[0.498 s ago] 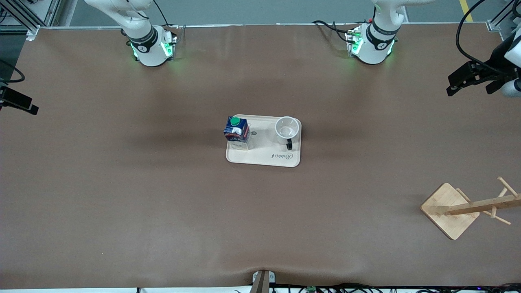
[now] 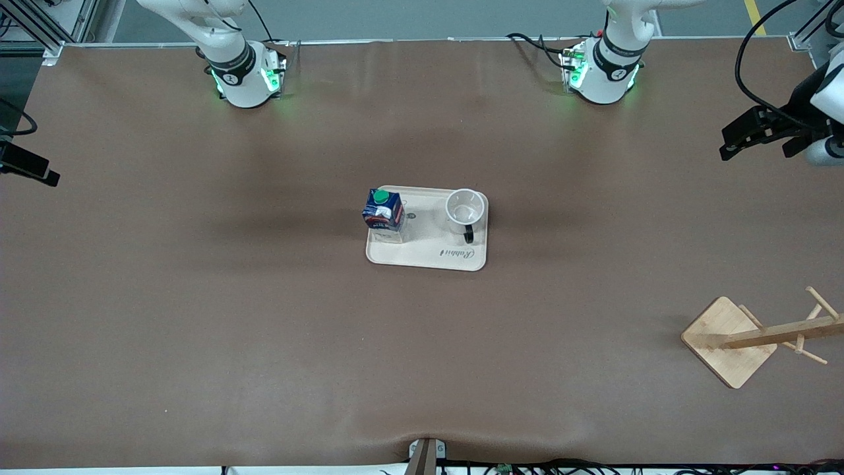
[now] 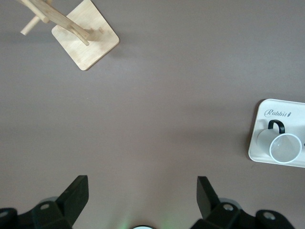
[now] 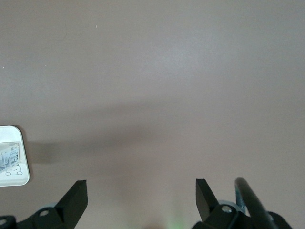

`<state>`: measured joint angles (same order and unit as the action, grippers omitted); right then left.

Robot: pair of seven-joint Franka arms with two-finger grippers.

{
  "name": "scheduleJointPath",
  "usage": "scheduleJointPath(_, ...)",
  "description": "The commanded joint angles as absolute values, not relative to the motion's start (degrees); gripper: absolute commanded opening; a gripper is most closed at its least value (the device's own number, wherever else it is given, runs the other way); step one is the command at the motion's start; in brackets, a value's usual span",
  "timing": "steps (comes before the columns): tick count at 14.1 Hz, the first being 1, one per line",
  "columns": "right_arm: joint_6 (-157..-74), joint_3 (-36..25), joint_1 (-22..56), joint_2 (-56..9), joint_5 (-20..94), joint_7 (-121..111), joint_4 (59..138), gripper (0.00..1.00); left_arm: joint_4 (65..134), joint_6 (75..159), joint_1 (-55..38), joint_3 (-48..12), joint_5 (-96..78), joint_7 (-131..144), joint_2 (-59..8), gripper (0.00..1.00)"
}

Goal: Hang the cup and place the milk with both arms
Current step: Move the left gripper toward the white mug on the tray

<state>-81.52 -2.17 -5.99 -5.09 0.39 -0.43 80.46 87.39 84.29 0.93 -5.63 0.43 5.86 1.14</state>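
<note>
Here, both end effectors [image 3: 138, 200] [image 4: 140, 200] gape wide over matte brown table [image 2: 198, 297]; glossy cup [image 2: 465, 210] untouched.

We see the wooden peg rack [image 2: 784, 333] cut off at the front view's right edge, and the cream plastic tray [image 4: 13, 162] cropped at the right wrist view's left edge.

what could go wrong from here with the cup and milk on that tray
1. The cup and milk stand close together on the small tray. If both arms reach in at once, the open left hand and open right hand might crowd or collide.
2. The tall milk could tip if nudged.
3. The rack sits at the table's left-arm end, its pegs partly out of the front view, so hanging the cup by its handle may be hard to check.
</note>
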Motion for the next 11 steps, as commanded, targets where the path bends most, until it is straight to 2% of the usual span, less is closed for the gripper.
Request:
scheduleJointPath(1, -81.4, -1.4, -7.1, -5.7, 0.3, -1.0, 79.5, 1.00, 87.1, 84.0, -0.3, -9.2, -0.4, 6.2, -2.3, 1.00)
scheduleJointPath(4, -81.4, -1.4, -7.1, -6.0, 0.2, -1.0, 79.5, 1.00, 91.5, 90.9, -1.8, -14.9, -0.4, 9.9, -4.1, 1.00)
scheduleJointPath(9, -81.4, -1.4, -7.1, -6.4, 0.2, -1.0, 79.5, 1.00, 103.6, 104.4, -4.1, -25.0, 0.3, 23.7, -5.2, 1.00)
scheduleJointPath(11, -81.4, -1.4, -7.1, -6.4, 0.1, -1.0, 79.5, 1.00, 106.2, 109.0, -6.5, -26.5, 0.4, 27.7, -7.3, 1.00)
